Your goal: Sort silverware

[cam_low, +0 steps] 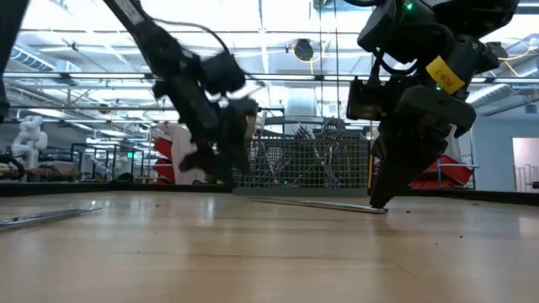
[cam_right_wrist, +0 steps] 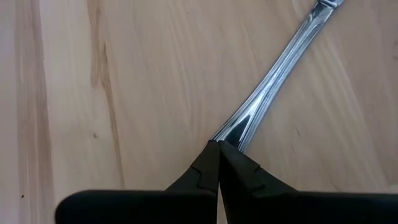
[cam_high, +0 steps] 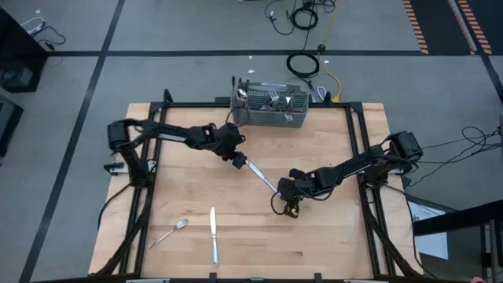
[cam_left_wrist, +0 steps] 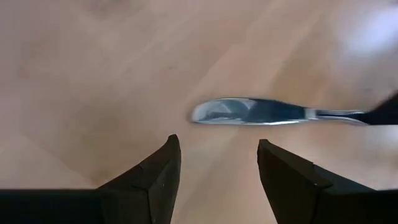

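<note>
**Handover at mid-surface: knife pinched at one end only**

My right end effector (cam_right_wrist: 218, 149) sits near the middle of the surface (cam_high: 330, 244), fingers pressed together on the very tip of a table knife's (cam_high: 259, 174) handle. The knife lies flat, running diagonally from that grip toward my left end effector (cam_left_wrist: 219, 163), which hovers over the far end with its fingers apart, touching nothing.

Risks as I judge them:
- The right grip is thin, at the extreme end. A lift from here could let the knife pivot or slip out.
- The left fingers straddle empty wood just beside the blade. Closing now would likely miss, or nudge the blade sideways.
- Both arms are close over one piece; a hasty move could knock them together.

Look of the piece: slim, bright, mirror-polished metal, rounded blade end, handle widening toward my grip. Slick, I expect.

Elsewhere: another knife (cam_high: 213, 236) and a fork (cam_high: 170, 233) lie near the front edge, well apart from me. More silverware (cam_high: 271, 99) stands in the mesh basket (cam_high: 271, 118) at the far edge.
</note>
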{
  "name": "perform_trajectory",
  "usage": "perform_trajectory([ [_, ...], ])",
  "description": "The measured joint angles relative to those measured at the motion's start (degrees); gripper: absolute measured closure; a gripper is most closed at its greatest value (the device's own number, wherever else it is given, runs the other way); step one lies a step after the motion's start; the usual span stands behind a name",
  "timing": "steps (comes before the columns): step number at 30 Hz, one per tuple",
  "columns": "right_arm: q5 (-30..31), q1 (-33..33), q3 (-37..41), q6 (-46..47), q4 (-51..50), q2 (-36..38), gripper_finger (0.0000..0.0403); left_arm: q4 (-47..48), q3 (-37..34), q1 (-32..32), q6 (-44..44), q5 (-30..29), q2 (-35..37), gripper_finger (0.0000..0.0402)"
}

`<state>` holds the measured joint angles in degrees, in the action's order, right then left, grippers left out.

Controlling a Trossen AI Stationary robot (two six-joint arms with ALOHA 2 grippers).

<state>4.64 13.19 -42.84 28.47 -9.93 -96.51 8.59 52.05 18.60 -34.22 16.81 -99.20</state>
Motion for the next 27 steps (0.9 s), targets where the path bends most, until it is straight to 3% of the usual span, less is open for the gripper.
perform_trajectory([
  [4,0.0,0.02,1.06,0.34,0.37,0.09,0.0403,-3.52,0.01,0.21,-2.89,0.87,-4.29,0.0189],
  [13,-0.05,0.04,1.35,-0.87,1.37,0.0,0.0403,-9.06,0.06,0.94,-6.0,1.45,-6.37,0.0189],
  [27,-0.61,0.07,1.41,-3.19,1.66,-0.04,0.0403,-12.58,0.37,1.89,-5.53,10.65,-12.41,0.0189],
])
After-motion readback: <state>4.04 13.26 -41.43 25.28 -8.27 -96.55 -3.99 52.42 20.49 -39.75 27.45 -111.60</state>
